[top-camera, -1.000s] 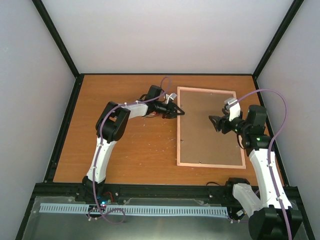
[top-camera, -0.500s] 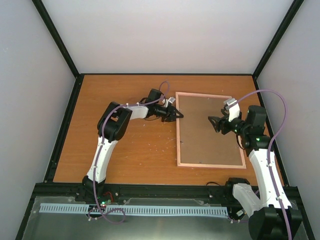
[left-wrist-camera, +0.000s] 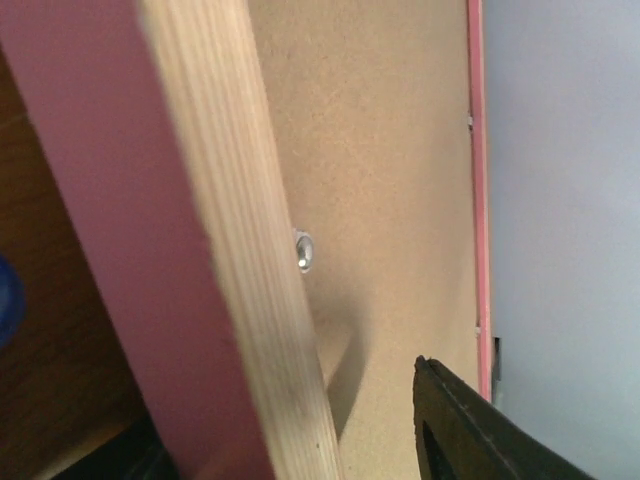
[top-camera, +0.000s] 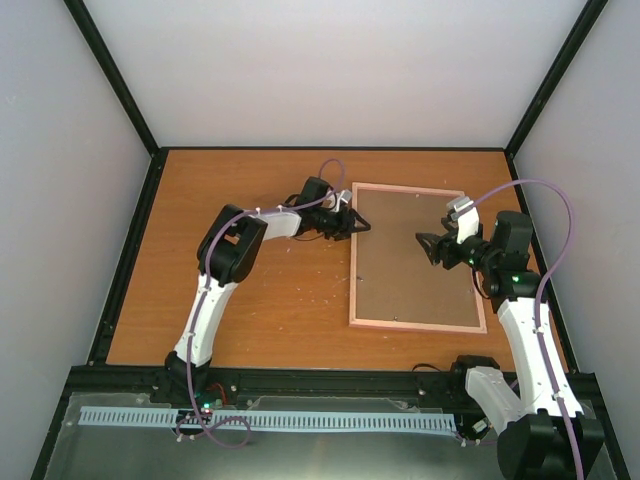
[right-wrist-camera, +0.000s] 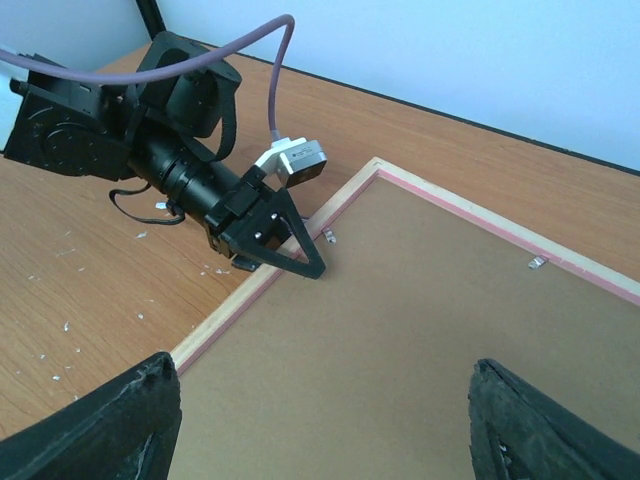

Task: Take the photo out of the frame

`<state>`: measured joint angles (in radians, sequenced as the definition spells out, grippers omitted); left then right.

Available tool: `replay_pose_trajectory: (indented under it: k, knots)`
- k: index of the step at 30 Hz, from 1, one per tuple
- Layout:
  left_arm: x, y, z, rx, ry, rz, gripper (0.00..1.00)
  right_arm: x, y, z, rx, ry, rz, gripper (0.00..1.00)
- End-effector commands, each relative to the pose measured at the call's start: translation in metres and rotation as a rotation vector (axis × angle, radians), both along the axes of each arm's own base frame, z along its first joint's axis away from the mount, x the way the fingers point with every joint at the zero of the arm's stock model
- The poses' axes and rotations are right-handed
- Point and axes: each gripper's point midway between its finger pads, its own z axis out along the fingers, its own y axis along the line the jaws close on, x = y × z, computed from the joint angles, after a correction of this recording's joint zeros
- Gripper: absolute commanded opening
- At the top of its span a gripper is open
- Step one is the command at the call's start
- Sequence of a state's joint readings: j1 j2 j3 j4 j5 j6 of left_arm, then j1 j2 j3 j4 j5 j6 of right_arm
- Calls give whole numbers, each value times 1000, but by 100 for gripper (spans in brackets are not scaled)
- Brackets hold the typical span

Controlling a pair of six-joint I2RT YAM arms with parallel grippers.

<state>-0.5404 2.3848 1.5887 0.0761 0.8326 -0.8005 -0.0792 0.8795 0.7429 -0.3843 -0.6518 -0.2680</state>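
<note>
Lying face down on the right half of the wooden table (top-camera: 250,300), the frame (top-camera: 400,290) shows its brown hardboard back, edged by pale wood and thin pink rails. Its long sides run from the near edge towards the far wall, slightly askew. Its left rail sits close to the table's middle.

The left gripper (top-camera: 360,226) reaches in from the left and meets that left rail just short of the frame's far-left corner. In the left wrist view the rail passes between the two jaws. One black finger (left-wrist-camera: 470,430) stands over the hardboard, apart from the wood edging, with a strip of shadowed panel between them. The other finger is a dark shape low on the rail's pink outer side, and whether it touches cannot be told. The jaws are parted around the rail and do not clamp it.

A small metal tab (left-wrist-camera: 303,250) sits on the hardboard just beside the rail, ahead of the fingers. The right wrist view shows a second tab (right-wrist-camera: 537,263) along the far rail.

The right gripper (top-camera: 430,248) hangs above the right part of the hardboard, pointing left towards the other arm. Its jaws are spread wide with nothing between them. A purple cable (right-wrist-camera: 272,70) arcs over the left arm's wrist. White specks (right-wrist-camera: 62,326) dot the bare wood left of the frame.
</note>
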Motion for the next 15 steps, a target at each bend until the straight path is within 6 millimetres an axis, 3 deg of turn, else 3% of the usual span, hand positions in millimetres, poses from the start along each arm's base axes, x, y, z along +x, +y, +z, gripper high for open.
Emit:
replay_pose_trajectory:
  k: [1, 15]
  knots:
    - [11, 4, 7, 144, -88, 61, 52, 0, 0, 0, -2, -17, 15, 76]
    - [-2, 16, 16, 313, -174, 40, 57, 1, 2, -3, -4, -9, 35, 77]
